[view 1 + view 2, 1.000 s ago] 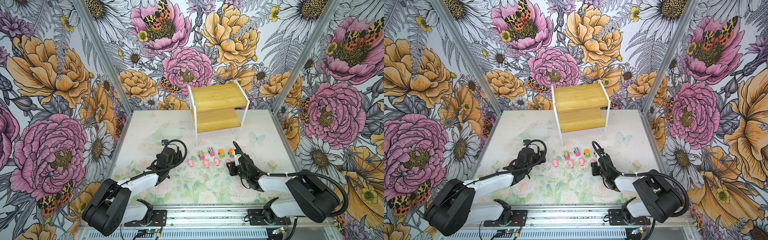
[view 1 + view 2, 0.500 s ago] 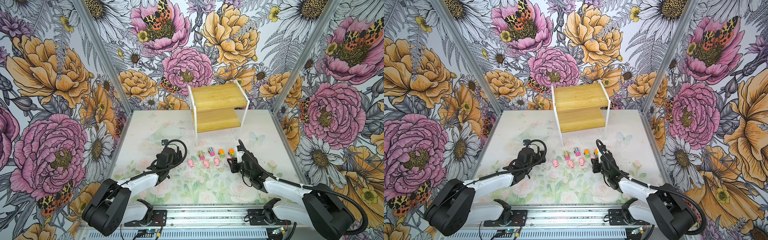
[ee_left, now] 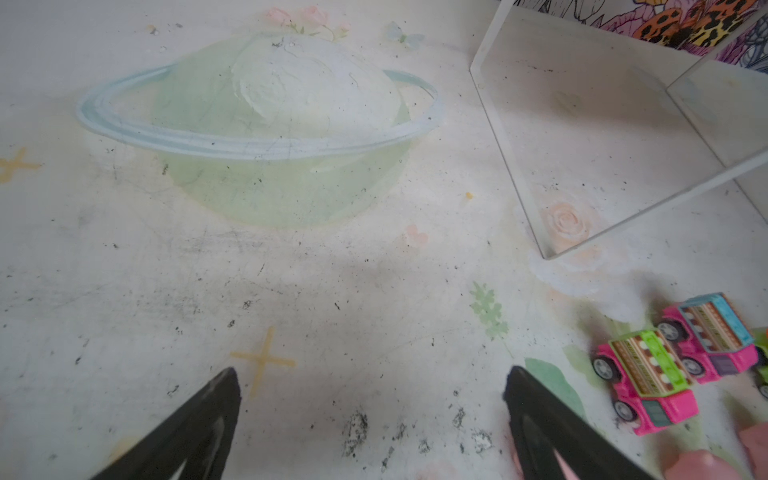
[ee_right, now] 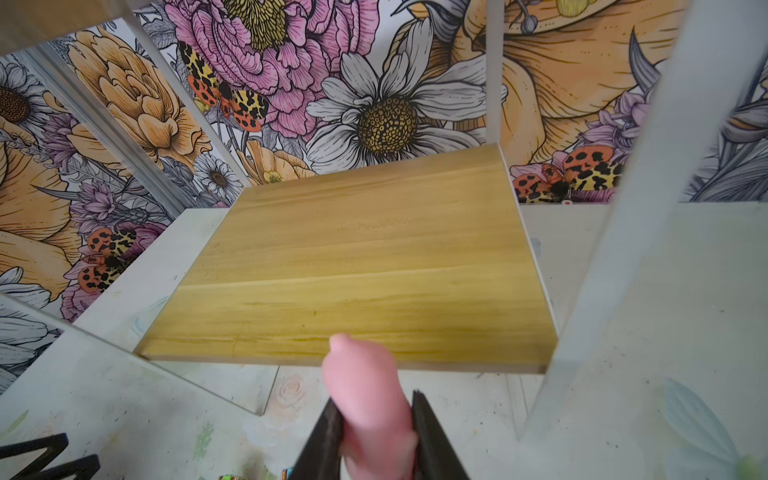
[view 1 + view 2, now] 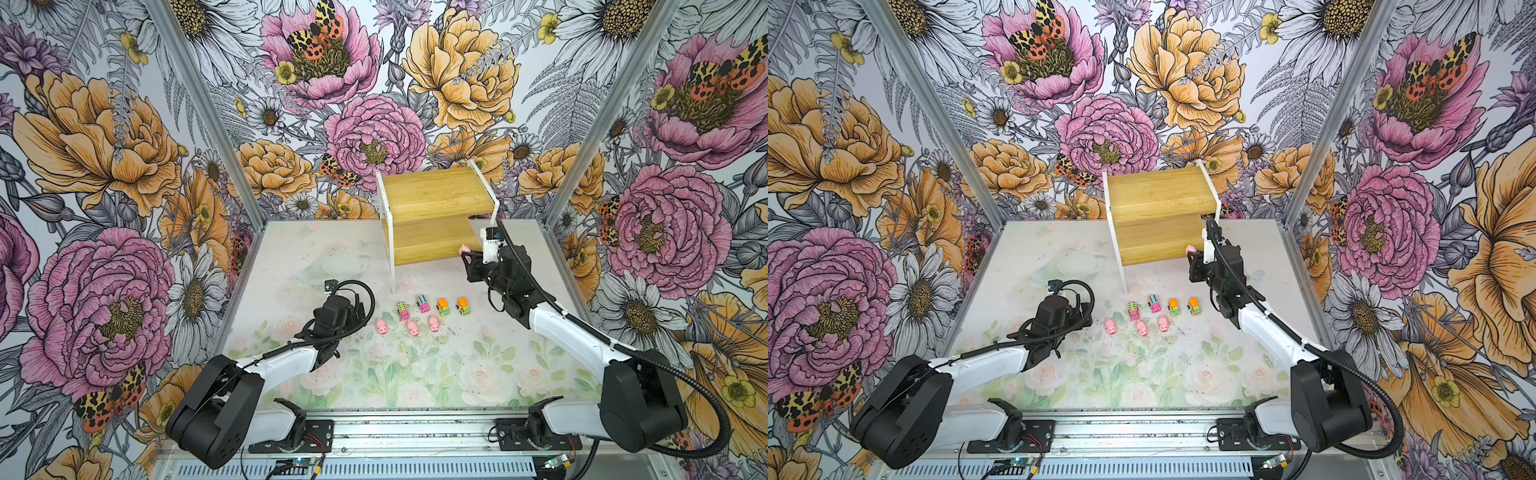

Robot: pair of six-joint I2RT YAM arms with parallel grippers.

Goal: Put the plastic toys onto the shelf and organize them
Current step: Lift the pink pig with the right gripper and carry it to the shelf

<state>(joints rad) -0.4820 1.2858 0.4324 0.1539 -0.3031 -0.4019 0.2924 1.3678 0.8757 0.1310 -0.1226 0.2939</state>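
Right fingers [image 4: 434,451] pinched a small pink plastic pig [image 4: 365,399] at the front edge of the lower board of a two-tier bamboo shelf [image 4: 353,257]; left fingers [image 3: 187,432] stood spread over the desk [image 3: 291,291] near two pink striped-top plastic trucks [image 3: 648,382].

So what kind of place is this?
Probably a robot test cell: two robot arms mounted on a metal rail, flower-print wall panels enclosing a small tabletop, tiny plastic toys staged near a bamboo shelf.

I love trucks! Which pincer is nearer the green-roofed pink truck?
Left. Left pincer is open beside the pink truck; right pincer is away at the shelf, gripping a pig.
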